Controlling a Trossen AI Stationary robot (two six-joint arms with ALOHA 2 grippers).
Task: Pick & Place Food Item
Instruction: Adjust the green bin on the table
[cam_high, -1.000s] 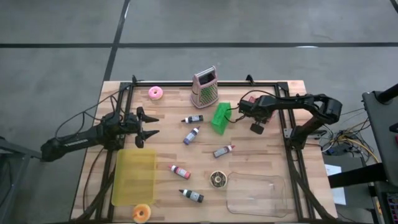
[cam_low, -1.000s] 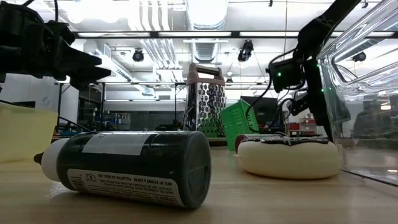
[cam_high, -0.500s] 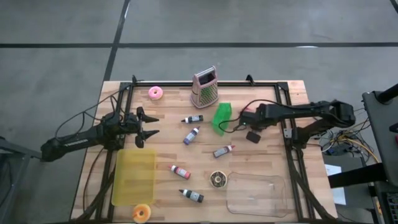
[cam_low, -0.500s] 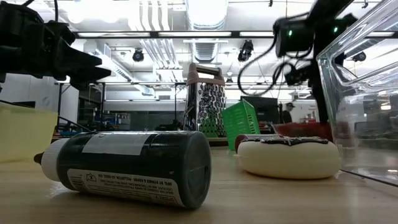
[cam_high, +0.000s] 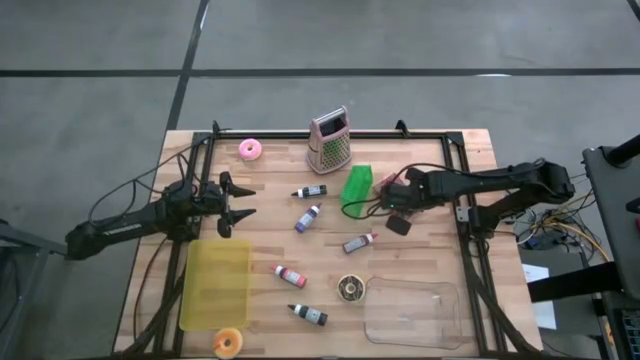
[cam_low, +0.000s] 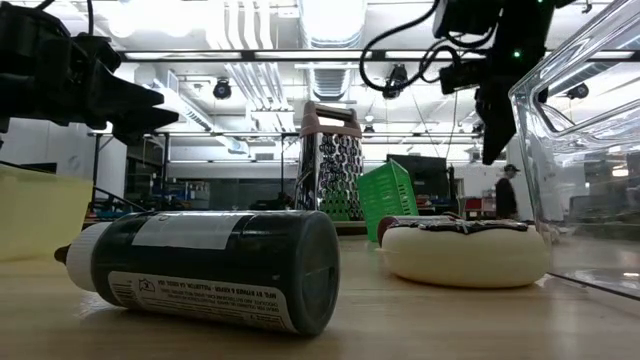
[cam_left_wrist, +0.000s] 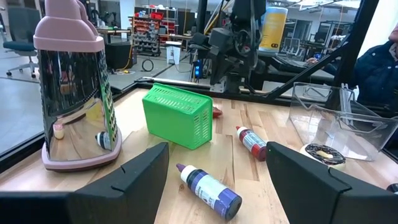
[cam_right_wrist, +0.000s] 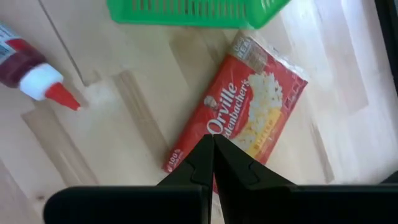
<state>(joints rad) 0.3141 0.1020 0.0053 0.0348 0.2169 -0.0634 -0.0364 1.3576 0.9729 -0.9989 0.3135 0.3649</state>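
Right claw (cam_right_wrist: 212, 163): clenched, empty | hovered directly above popcorn packet (cam_right_wrist: 249, 115), not set to grip it | left claw (cam_high: 243, 203): released, idle

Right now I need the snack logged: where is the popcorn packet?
The popcorn packet lies flat on the table's right half, beside the green basket, directly under the right gripper.

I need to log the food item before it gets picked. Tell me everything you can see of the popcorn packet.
The popcorn packet is a flat red rectangular pouch, glossy like plastic wrap, printed with "Orville" lettering and a picture of popcorn on yellow. It lies flat and sealed on the wooden table, set diagonally, one end close beside the green basket. The right gripper hangs right above it with fingers closed together; they do not touch the packet.
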